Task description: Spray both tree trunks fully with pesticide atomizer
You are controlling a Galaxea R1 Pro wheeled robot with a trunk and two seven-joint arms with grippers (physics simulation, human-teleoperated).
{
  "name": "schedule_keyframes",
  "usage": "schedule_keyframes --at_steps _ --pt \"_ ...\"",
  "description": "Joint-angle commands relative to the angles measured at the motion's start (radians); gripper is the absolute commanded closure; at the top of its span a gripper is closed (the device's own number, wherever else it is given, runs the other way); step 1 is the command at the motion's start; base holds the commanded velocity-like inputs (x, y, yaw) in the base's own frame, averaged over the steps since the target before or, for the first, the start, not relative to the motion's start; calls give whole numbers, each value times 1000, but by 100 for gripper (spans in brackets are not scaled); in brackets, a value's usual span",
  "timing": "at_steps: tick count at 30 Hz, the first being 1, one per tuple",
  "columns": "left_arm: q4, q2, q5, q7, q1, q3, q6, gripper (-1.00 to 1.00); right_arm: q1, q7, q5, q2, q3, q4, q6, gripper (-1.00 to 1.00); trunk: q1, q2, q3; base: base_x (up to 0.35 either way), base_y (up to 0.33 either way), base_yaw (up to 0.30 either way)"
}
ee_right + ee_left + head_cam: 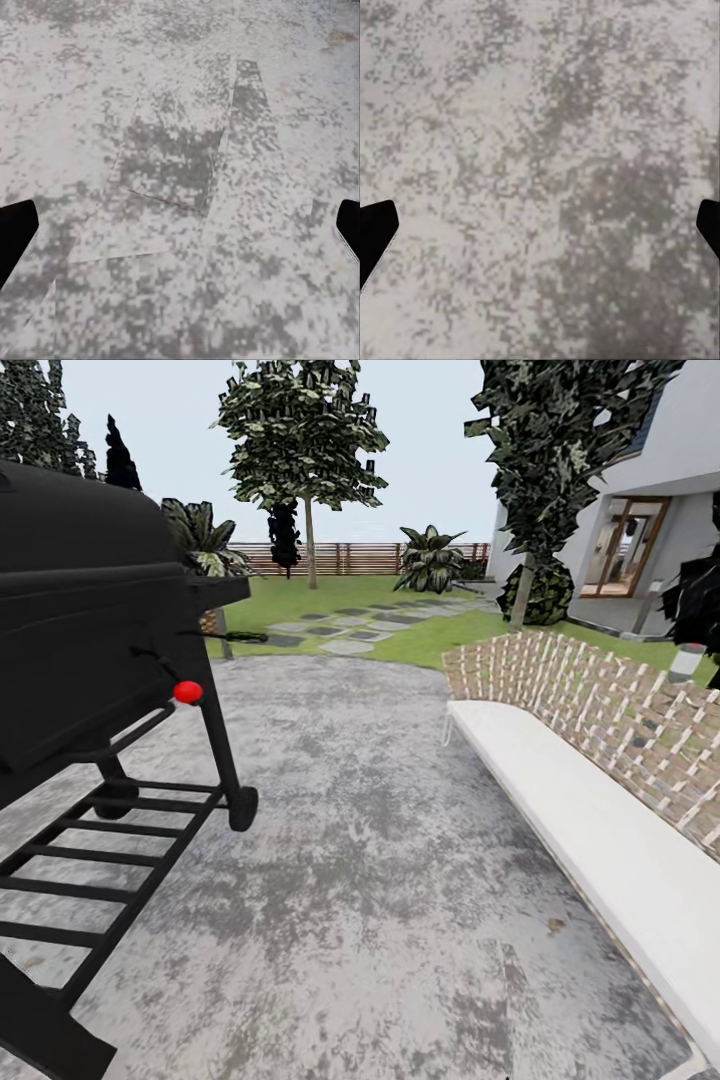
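I stand on grey mottled paving; the pesticide atomizer is out of view. Beyond the paving lies the lawn. Two trees rise there: one with a thin straight trunk in the middle distance, another at the right near the house. In the left wrist view my left gripper is open, its black fingertips at the picture's edges over bare paving. In the right wrist view my right gripper is also open, with nothing between its fingertips.
A black barbecue grill with a red knob stands close at the left. A white bench with a woven back runs along the right. Stepping stones cross the lawn toward a slat fence. A white house stands far right.
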Motion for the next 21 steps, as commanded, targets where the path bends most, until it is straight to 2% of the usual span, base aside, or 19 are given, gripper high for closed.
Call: schedule_keyframes --at_steps 1,8,21 --pt "1 0 1 0 -1 2 -3 -100 0 0 0 0 -1 1 -3 -100 0 0 -1 338 0 0" --pt "1 0 1 0 -1 2 -3 -100 0 0 0 0 -1 1 -3 -100 0 0 -1 334 -62 0" --pt "1 0 1 0 -1 2 -3 -100 0 0 0 3 -1 1 -3 -100 0 0 -1 297 -137 0"
